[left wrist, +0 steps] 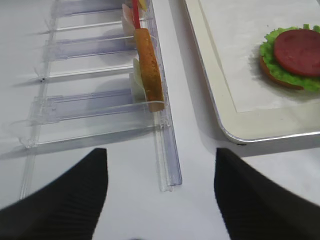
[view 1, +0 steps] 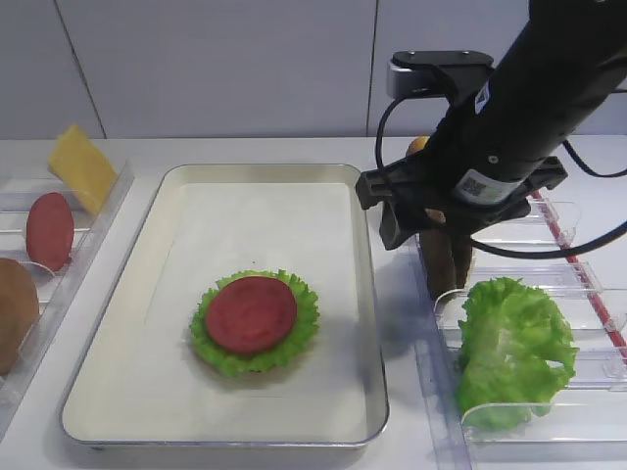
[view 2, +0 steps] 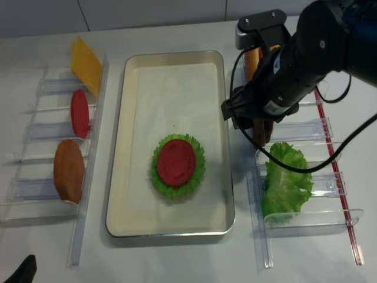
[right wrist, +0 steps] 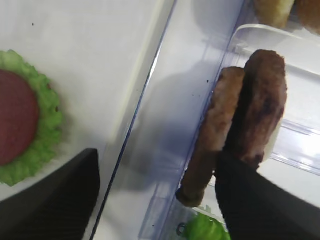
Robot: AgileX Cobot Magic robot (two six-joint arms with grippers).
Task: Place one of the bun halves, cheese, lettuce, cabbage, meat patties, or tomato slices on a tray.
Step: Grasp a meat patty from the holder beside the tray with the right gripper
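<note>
Bright, even overhead light, soft shadows — wrist views look slightly blurred, perhaps near the edges.

Dark left gripper (left wrist: 161,200) fingers (left wrist: 65,200) at the bottom edge, jaws spread wide, holding nothing, above bare white table (left wrist: 200,200). Clear plastic rack (left wrist: 90,105) at upper left, with a bun half (left wrist: 150,70) standing on edge against its near rail; a red tomato slice (left wrist: 135,12) on edge farther back. Cream tray (left wrist: 220,100) at right, holding a tomato slice (left wrist: 297,45) atop lettuce (left wrist: 272,62) over a bun (left wrist: 275,81).
</note>
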